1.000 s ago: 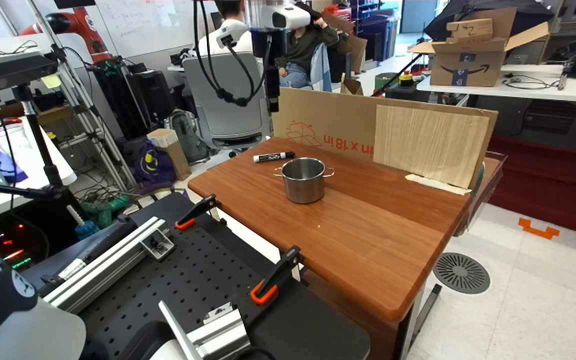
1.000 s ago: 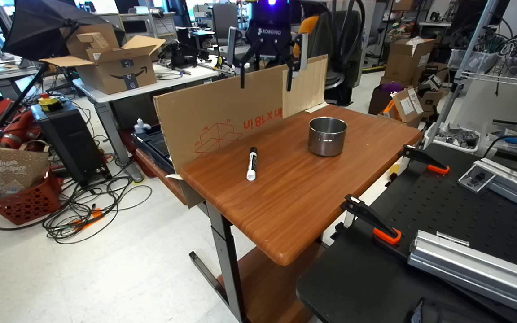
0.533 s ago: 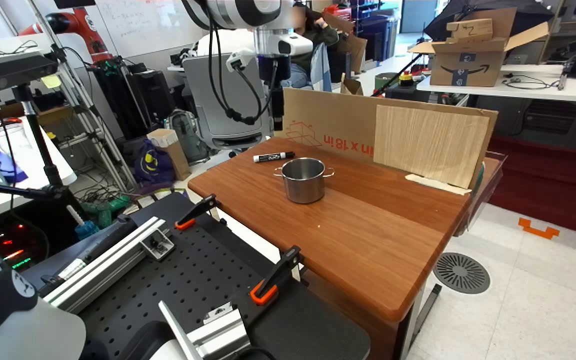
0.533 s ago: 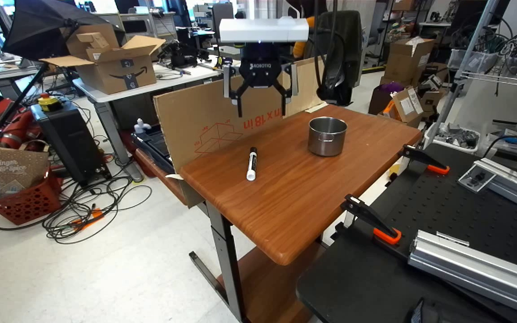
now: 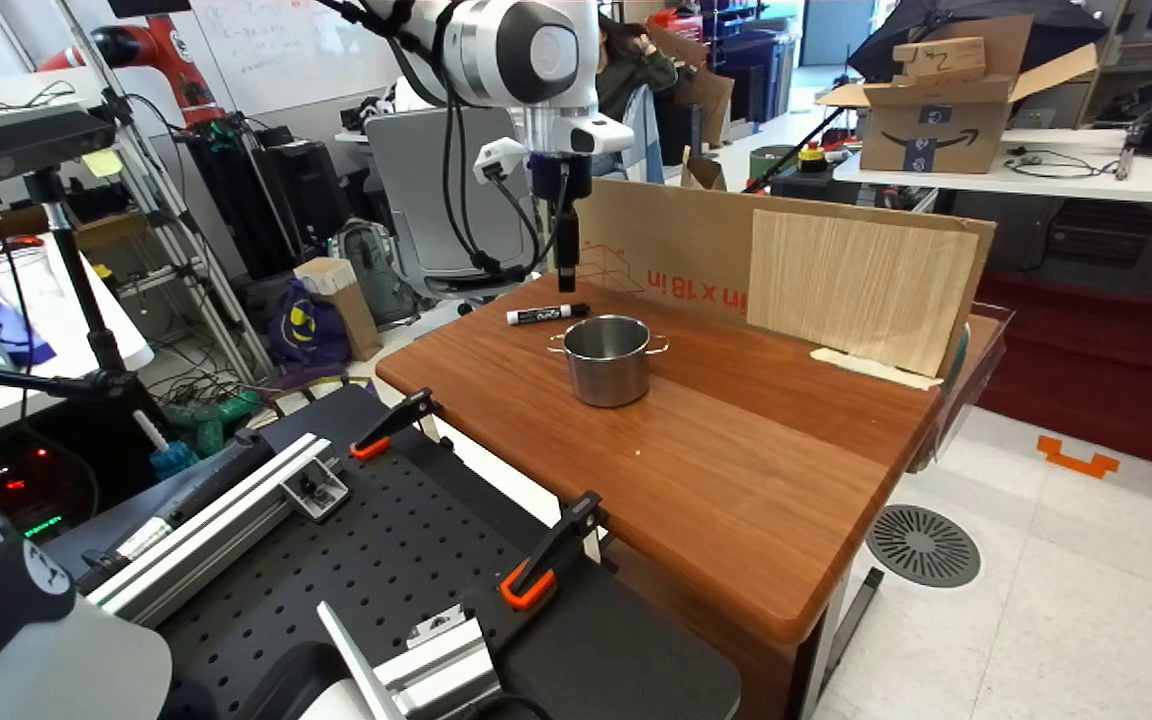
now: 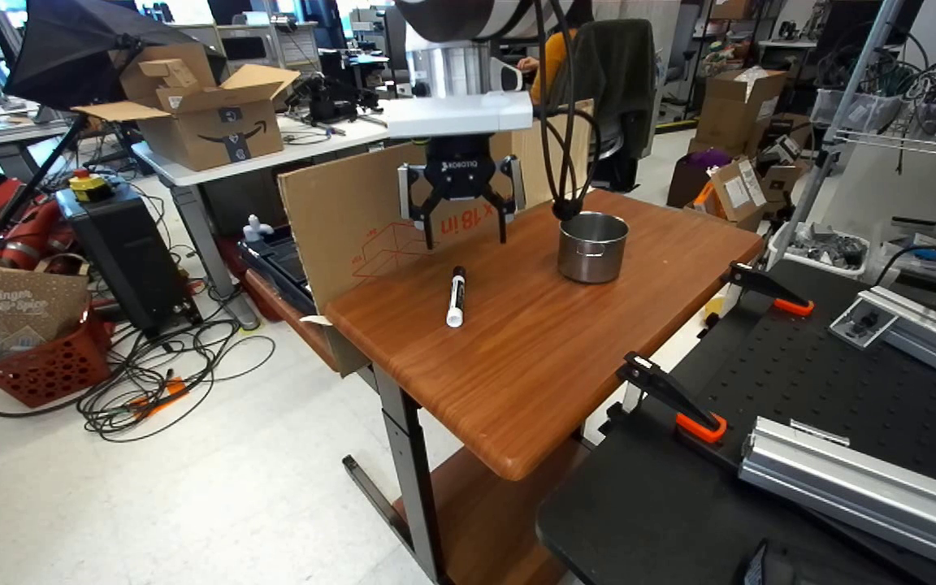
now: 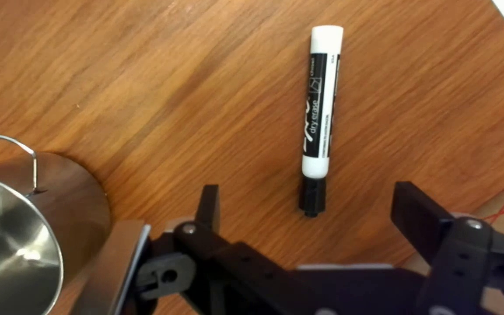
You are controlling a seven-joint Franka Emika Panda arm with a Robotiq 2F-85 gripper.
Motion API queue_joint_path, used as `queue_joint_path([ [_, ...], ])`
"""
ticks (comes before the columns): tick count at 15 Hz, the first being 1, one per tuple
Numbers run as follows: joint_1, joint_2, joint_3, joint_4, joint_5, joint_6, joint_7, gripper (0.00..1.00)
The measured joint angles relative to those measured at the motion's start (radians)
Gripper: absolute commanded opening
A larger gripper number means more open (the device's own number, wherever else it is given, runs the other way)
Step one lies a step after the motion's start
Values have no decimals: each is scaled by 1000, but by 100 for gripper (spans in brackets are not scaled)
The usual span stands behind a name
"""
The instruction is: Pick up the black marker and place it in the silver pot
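The black marker, with a white body, black label and black cap, lies flat on the brown table. It shows in both exterior views [image 5: 540, 314] [image 6: 457, 297] and in the wrist view [image 7: 321, 100]. The silver pot stands upright beside it, in both exterior views [image 5: 609, 382] [image 6: 590, 260] and at the left of the wrist view [image 7: 75, 197]. My gripper [image 6: 466, 241] is open and empty, pointing down above the table, behind the marker's cap end in that exterior view. In the wrist view the fingers of my gripper [image 7: 308, 197] stand wide apart, with the cap appearing between them.
A cardboard panel [image 5: 666, 240] stands upright along the table's far edge, close behind the gripper. Orange-and-black clamps [image 5: 551, 560] [image 6: 671, 398] grip the black table beside the brown table [image 5: 726, 480]. Cables [image 6: 567, 162] hang beside the arm.
The gripper has come down from high above the table to a little above it, staying open. The marker and pot have not moved.
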Motion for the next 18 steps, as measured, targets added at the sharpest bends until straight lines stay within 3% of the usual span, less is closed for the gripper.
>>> queue_joint_path([
  [7, 32, 101, -27, 77, -18, 0, 6, 100],
  [8, 37, 112, -29, 87, -20, 0, 8, 75],
  [9, 42, 122, -32, 95, -23, -1, 9, 74],
  [18, 53, 158, -40, 149, -38, -40, 11, 5],
])
